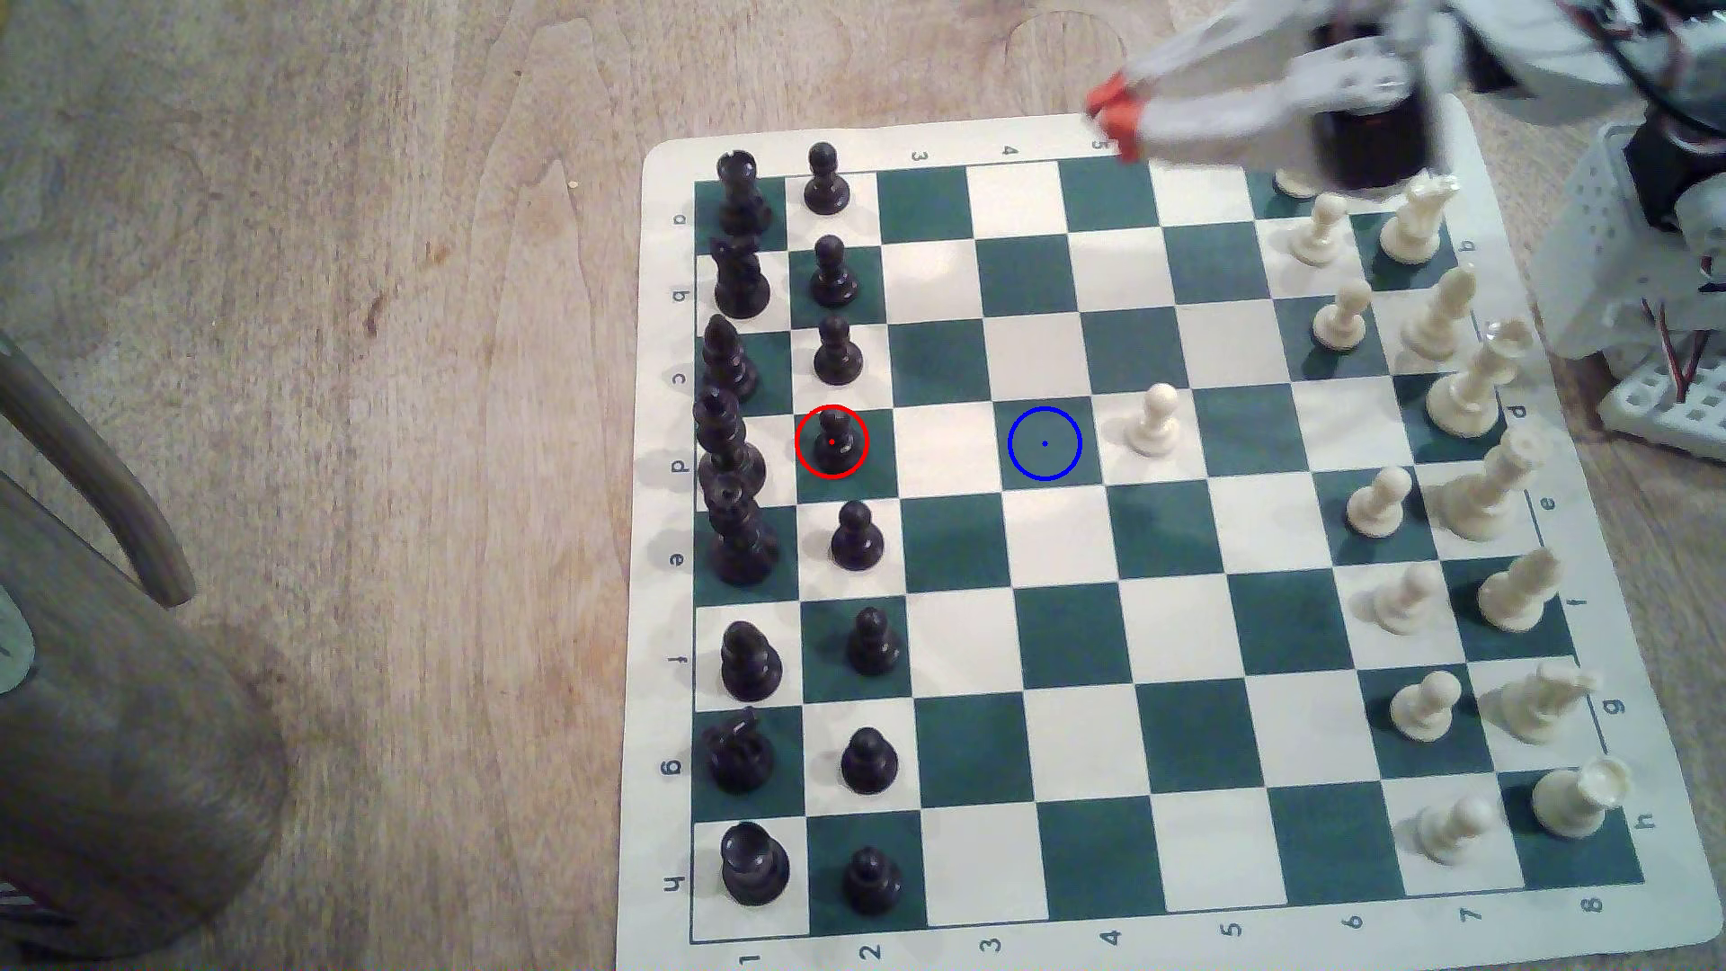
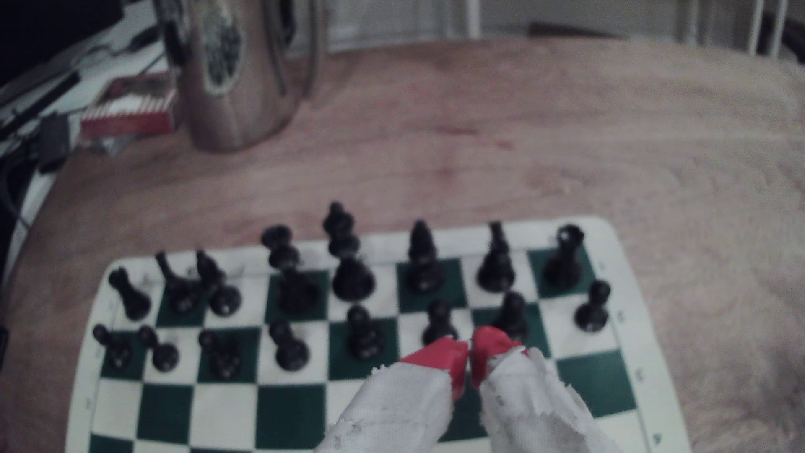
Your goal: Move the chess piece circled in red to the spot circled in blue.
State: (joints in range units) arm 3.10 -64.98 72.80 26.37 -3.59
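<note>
You have the chess board [image 1: 971, 121] lying on the wooden table [image 1: 374, 373], toward the exterior view's right. Along its left edge in that view stand the back-rank pieces [image 1: 738, 280], with a file of pawns just to their right. The chess piece [image 1: 832, 441] stands fourth from the top of that file. Two squares to its right lies the spot [image 1: 1044, 443], and a lone pawn [image 1: 1154, 422] stands on the next square right. The opposing pieces [image 1: 1457, 392] line the right edge. A metal pitcher [image 1: 112, 710] sits off the board at lower left.

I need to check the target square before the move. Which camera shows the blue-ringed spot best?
The exterior view: the spot lies sharp and unobstructed, empty, beside a white pawn. The wrist view is blurred and carries no ring, so I cannot pick it out there.
</note>
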